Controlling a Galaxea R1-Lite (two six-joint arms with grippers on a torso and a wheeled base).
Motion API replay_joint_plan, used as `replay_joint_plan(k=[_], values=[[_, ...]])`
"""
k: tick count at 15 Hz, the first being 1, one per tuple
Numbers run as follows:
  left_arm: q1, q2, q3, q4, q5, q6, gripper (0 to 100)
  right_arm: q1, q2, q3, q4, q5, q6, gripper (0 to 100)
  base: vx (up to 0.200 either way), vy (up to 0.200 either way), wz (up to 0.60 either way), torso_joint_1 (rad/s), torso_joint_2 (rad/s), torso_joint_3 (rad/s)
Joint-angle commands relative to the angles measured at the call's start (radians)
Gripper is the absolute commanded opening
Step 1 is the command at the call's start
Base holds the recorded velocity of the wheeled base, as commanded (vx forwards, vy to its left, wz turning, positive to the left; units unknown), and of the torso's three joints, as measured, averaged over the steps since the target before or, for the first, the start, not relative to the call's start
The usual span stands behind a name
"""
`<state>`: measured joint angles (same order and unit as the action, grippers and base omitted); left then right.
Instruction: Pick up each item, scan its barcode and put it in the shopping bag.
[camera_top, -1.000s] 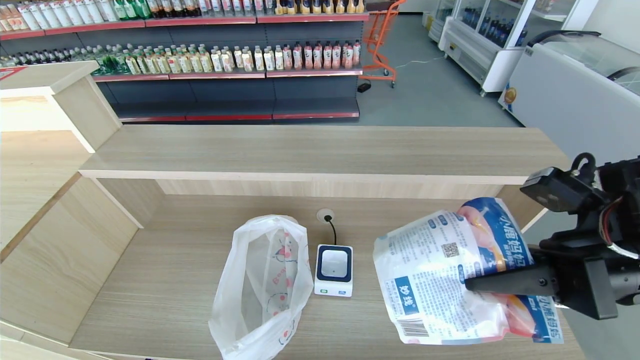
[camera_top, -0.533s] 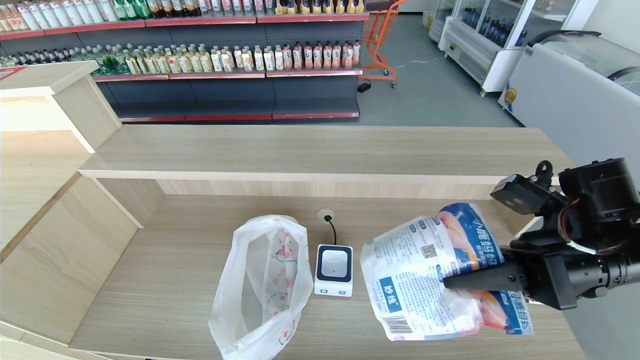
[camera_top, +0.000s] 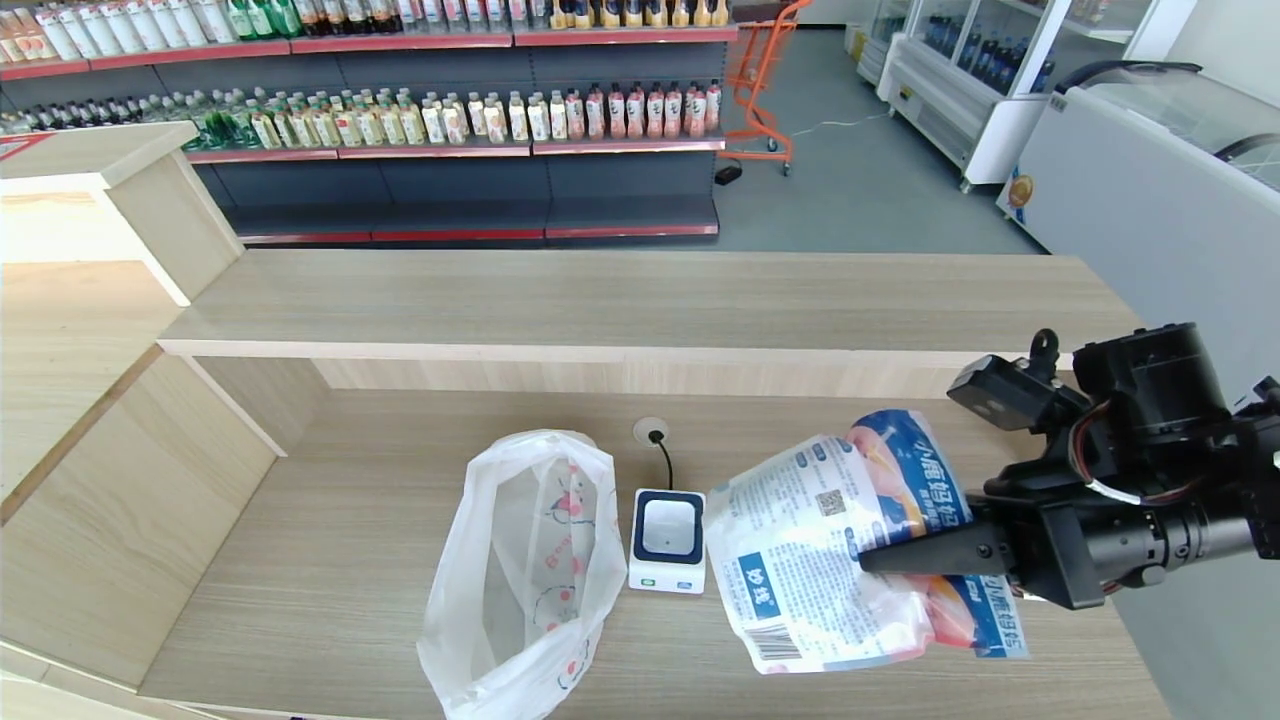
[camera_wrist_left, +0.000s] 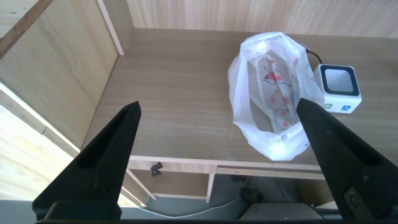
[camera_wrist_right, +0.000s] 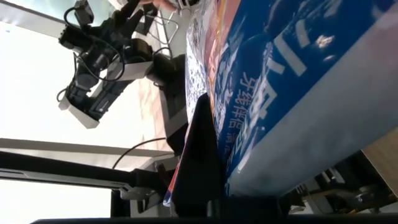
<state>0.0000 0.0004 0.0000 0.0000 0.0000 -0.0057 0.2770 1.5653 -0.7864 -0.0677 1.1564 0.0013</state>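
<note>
Beside scanner (camera_top: 668, 540), right tool (camera_top: 882, 560) clamps pouch (camera_top: 800, 575); left tool (camera_wrist_left: 219, 106) agape.

The head camera is looking forward and down across the wooden counter (camera_top: 330, 560), taking in the shopping bag (camera_top: 525, 570) and the scanner (camera_top: 668, 538) toward its front edge, with store shelves (camera_top: 400, 130) beyond. The left wrist camera is hanging high above the counter, facing down, and is sharing that same bag and scanner. The right wrist camera is sitting tight against the dental floss packet (camera_wrist_right: 298, 81), facing along its printed face.
</note>
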Motion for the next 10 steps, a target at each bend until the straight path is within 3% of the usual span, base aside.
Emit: replay_joint_plan(k=[1, 10], values=[[0.0, 0.001, 0.0, 0.0, 0.0, 0.0, 100, 0.004, 0.005, -0.002, 0.0, 0.0, 0.002, 0, 0.0, 0.0, 0.0, 0.0, 0.0, 0.0], [0.0, 0.0, 0.0, 0.0, 0.0, 0.0, 100, 0.011, -0.031, 0.003, -0.044, -0.003, -0.018, 0, 0.0, 0.0, 0.0, 0.0, 0.0, 0.0]])
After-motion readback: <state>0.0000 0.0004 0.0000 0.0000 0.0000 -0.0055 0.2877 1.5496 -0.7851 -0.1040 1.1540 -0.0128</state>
